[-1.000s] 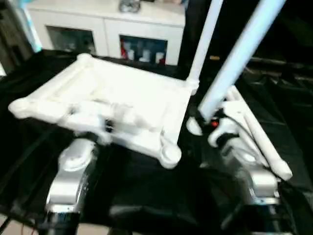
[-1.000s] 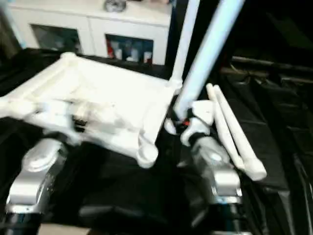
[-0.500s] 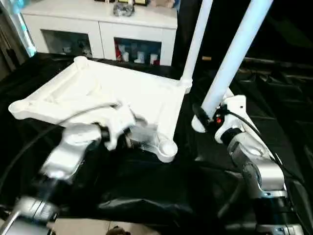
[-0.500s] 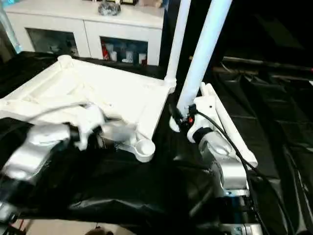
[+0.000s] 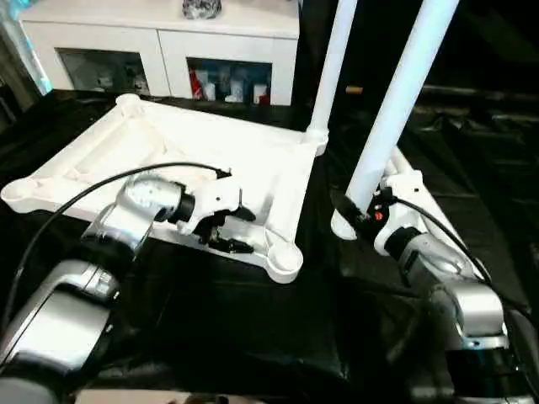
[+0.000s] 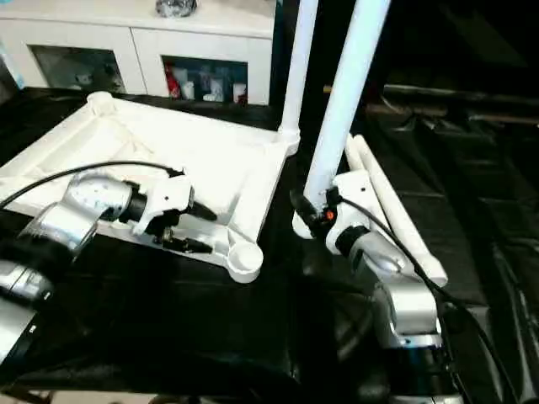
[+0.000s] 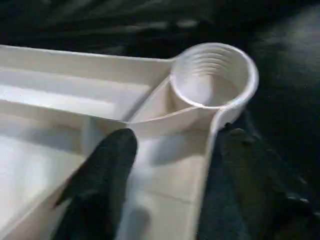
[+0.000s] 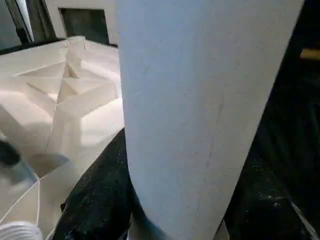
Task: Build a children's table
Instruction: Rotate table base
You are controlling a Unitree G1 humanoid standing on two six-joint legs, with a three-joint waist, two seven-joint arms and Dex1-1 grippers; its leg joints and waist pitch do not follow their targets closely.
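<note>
One leg (image 5: 335,63) stands socketed at the table top's (image 5: 168,156) far corner; right gripper (image 6: 313,212) clamps a second leg (image 6: 344,101) upright; left gripper (image 5: 229,225), fingers spread, straddles the near rim beside the empty corner socket (image 7: 212,75); next, seat that leg there.

one tabletop (image 5: 194,160), four legs (image 5: 402,101), one cabinet (image 5: 160,42)

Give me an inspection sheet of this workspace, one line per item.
Surface: black cloth under everything.
Job's things: table top upside down; one leg upright in the far corner socket; near socket empty; two legs lying to the right.
Clutter: nothing seen.
Grippers: left gripper straddles the top's near edge rim, open; right gripper shut on a raised leg.
Cables: black cable along the left arm, another at the right wrist.
Surroundings: white cabinet with glass doors behind.
</note>
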